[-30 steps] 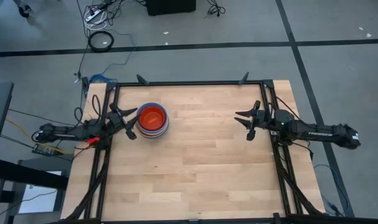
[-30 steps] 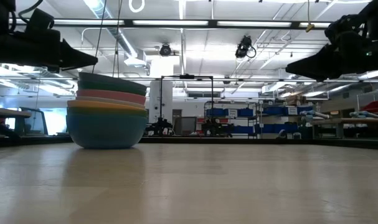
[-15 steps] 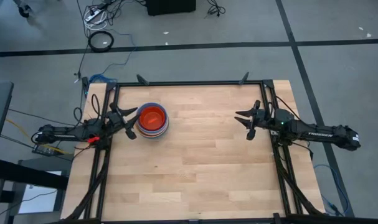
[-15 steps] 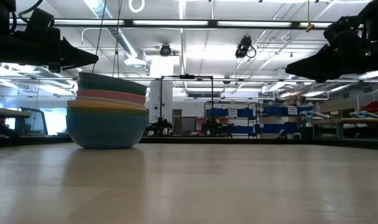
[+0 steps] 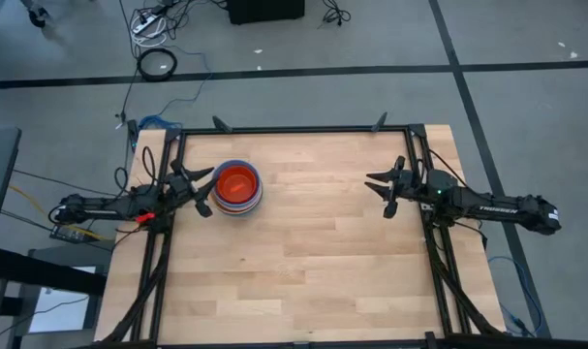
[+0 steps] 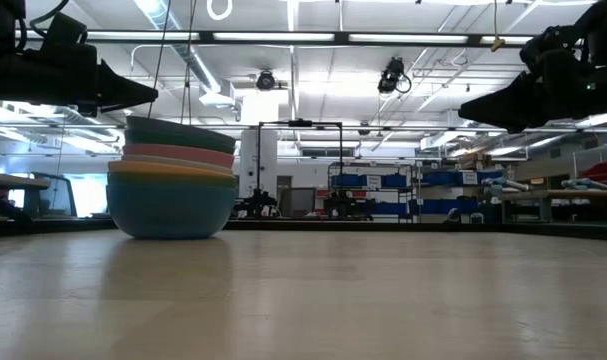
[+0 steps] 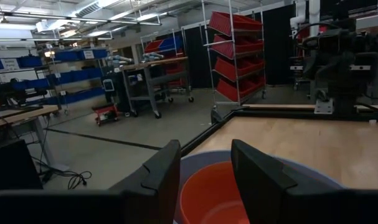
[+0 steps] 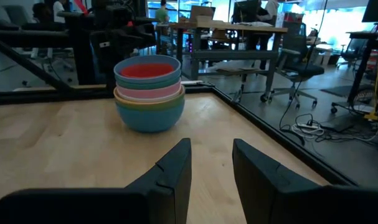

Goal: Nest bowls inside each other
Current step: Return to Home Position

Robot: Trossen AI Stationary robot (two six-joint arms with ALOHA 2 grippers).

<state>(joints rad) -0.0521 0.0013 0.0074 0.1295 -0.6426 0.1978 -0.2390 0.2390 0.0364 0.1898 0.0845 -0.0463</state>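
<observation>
No shift since earlier: 1 bowl stack (image 5: 238, 187), jaws apart on 2: left gripper (image 5: 209, 193), right gripper (image 5: 377, 195).

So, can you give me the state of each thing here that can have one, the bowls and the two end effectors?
stack of bowls: nested, upright on the table, touched by neither end effector.
red-orange bowl: innermost, empty.
light blue bowl: outermost, at the bottom.
left end effector: open, empty, raised beside the stack.
right end effector: open, empty, raised, far from the stack.
</observation>
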